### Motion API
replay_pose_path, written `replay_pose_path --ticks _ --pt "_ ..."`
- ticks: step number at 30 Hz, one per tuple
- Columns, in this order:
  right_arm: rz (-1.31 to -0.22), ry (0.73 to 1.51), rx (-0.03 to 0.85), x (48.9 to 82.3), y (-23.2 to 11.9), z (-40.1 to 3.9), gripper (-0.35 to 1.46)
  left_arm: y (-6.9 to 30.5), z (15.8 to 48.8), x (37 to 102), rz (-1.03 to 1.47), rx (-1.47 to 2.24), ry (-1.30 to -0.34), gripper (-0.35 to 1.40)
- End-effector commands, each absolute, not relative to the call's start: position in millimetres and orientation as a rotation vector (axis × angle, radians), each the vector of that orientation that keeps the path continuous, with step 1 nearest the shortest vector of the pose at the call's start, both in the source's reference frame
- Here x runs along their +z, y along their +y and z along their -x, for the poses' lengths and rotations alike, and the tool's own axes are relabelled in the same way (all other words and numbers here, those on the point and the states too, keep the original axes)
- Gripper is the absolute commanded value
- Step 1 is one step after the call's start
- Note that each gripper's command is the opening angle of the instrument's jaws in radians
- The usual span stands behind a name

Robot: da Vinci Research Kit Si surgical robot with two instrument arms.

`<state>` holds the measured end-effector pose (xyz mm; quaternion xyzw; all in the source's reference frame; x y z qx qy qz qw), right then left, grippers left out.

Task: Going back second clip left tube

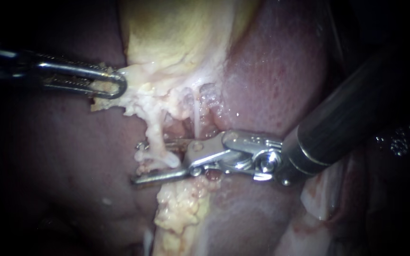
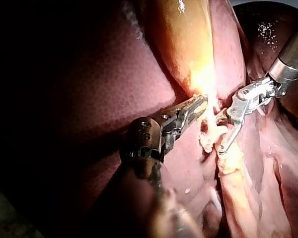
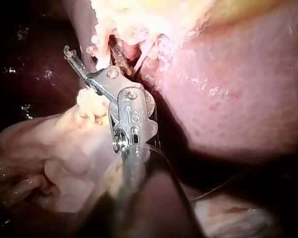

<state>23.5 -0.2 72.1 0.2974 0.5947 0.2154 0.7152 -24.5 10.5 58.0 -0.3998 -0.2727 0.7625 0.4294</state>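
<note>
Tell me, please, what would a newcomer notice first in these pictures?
First, the right instrument, bright steel at the centre of the endoscope view, its jaws open with a pale tube between them. Next, the left instrument, jaws shut on pale tissue under the yellow gallbladder, with dark red liver around.

Left side: my bright silver steel left instrument [image 1: 112, 84], fine ridged toothing along its inner edges, flecked with pale cream fatty tissue [image 1: 141, 97]. Right side: my polished silver right instrument [image 1: 137, 162] on a glossy dark grey shaft. The mustard-yellow gallbladder [image 1: 176, 33] shades to green-brown and glows amber in the left wrist view. The pinkish-red liver [image 1: 276, 71] is finely stippled with wet white glints. A thin translucent white strand [image 1: 197, 116]. A granular yellow-cream strip of fat [image 1: 183, 213].
</note>
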Motion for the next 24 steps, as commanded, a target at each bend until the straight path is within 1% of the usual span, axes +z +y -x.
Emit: replay_pose_path --ticks 1,14,24 --pt "-0.659 1.317 0.478 72.1 -0.2 -23.4 0.5 10.5 24.5 58.0 0.998 1.903 -0.681 -0.35" --pt "-0.649 1.315 0.49 71.7 0.7 -21.8 0.5 10.8 24.2 58.3 0.999 1.905 -0.684 -0.35" --pt "-0.655 1.316 0.485 71.3 0.5 -19.9 0.5 11.0 23.9 58.6 1.0 1.906 -0.686 -0.35"
